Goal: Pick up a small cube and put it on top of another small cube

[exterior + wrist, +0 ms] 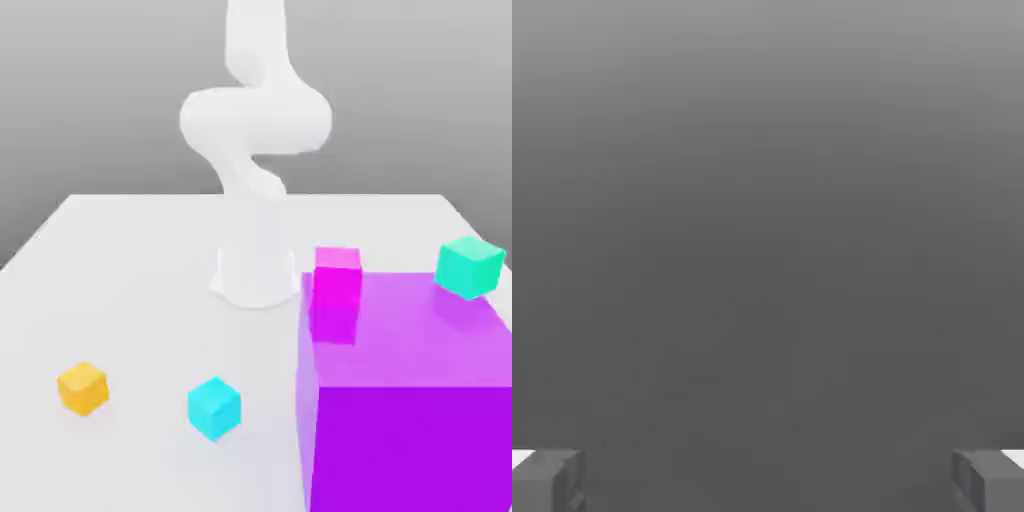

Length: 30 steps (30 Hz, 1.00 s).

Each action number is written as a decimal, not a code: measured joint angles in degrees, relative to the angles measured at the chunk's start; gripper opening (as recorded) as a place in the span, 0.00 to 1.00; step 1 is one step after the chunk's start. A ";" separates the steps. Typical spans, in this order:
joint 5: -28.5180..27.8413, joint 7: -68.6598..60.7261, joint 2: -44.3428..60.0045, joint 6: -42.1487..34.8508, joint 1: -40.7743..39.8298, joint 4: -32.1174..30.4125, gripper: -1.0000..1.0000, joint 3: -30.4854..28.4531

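Exterior, arm (255,130): I see it upright at upper centre, base on the white table (130,260).
Exterior, cyan cube (214,407): lower centre-left on the table, one corner edge turned toward me; no long axis, sides look equal.
Exterior, pink cube (337,272): right of centre, on top of the purple block (410,400), standing square.
Exterior, others: orange cube (82,388) lower left, teal cube (469,266) far right.
Hand view, gripper (768,480): I see fingertips (547,480) at both lower corners, spread wide, nothing between them.
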 joint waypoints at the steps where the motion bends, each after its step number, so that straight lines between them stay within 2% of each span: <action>1: -0.17 1.81 2.12 1.45 -1.01 -1.51 0.50 0.60; 13: -2.24 23.08 27.27 18.86 -10.48 -19.04 0.50 4.60; 18: -0.74 30.93 38.68 26.84 -12.44 -26.84 0.50 4.16; 26: -3.25 35.06 55.15 40.11 -9.81 -26.31 0.50 0.51; 27: -3.46 35.19 56.46 41.18 -9.37 -26.10 0.00 0.01; 30: -3.51 35.24 56.46 41.23 -9.37 -26.10 0.00 0.02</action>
